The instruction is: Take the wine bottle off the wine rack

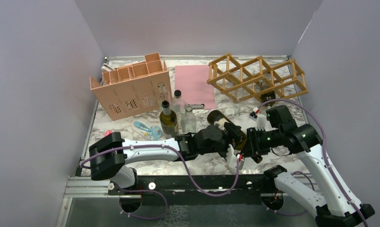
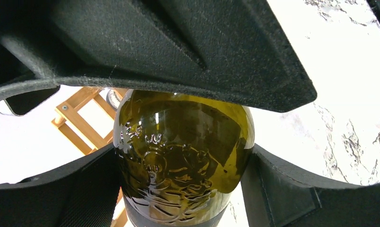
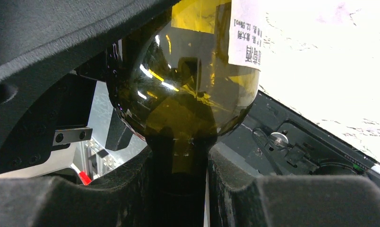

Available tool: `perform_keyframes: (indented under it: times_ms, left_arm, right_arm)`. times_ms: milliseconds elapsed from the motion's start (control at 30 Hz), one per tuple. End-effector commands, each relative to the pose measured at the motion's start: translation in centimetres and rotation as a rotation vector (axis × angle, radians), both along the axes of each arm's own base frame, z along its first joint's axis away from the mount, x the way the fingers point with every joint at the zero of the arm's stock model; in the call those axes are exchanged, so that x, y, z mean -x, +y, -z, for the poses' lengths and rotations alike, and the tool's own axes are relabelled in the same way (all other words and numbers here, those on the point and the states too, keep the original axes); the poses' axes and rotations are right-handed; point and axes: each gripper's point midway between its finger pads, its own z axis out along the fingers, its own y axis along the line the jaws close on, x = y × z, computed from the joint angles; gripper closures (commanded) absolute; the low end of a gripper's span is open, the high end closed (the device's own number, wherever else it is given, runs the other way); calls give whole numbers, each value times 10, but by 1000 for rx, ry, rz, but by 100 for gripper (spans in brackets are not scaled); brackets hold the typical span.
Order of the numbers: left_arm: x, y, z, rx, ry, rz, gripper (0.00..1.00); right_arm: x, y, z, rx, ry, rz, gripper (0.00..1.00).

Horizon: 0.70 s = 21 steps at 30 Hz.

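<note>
Beneath all, table (image 1: pixel 202 164): white marble with grey veins, walled in by plain lilac panels.
Wine rack (image 1: pixel 256 78): open lattice of golden-brown sticks in diamond cells, standing at the back right.
Pink box (image 1: pixel 131 92): salmon, perforated, split into compartments, at the back left and well apart from the rack.
Pink mat (image 1: pixel 194 85): flat sheet between the box and the rack.
Wine bottle (image 1: pixel 227 124): out of the rack and near the front centre of the table, lying roughly level between the two arms, base toward the back left and neck toward the front right.
Bottle glass: dark olive-green and see-through, with a raised emblem and lettering moulded into the body in the left wrist view.
Left gripper (image 1: pixel 228 135): fingers (image 2: pixel 60 198) clamped on either side of the bottle's embossed body.
Right gripper (image 1: pixel 248 144): fingers (image 3: pixel 273 198) closed tight around the dark neck just below the rounded shoulder.
Upright green bottle (image 1: pixel 168 120): standing left of the held one, beside clear glass bottles (image 1: pixel 179 106).
Paper label (image 3: pixel 247 33): white strip with small black print on the held bottle's side; the text is too small to read.
</note>
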Motion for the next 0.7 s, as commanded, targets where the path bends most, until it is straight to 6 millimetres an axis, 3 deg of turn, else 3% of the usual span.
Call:
perform_keyframes:
  times_ms: [0,200,300,433,667]
  left_arm:
    - [6,-1,-22,98,17,-5,39]
    - [15,2,-19,157,128,-19,50]
    - [14,4,-19,202,188,-55,55]
    - [12,11,-26,285,267,-110,57]
    - [4,34,-53,446,407,-242,61]
  right_arm:
    - [-12,12,-22,-82,-127,-52,71]
    - [-22,12,-26,-72,-152,-31,27]
    - [-32,12,-34,-66,-188,-1,12]
    - [-51,10,-50,-47,-260,59,3]
    - [-94,0,-80,-18,-422,234,1]
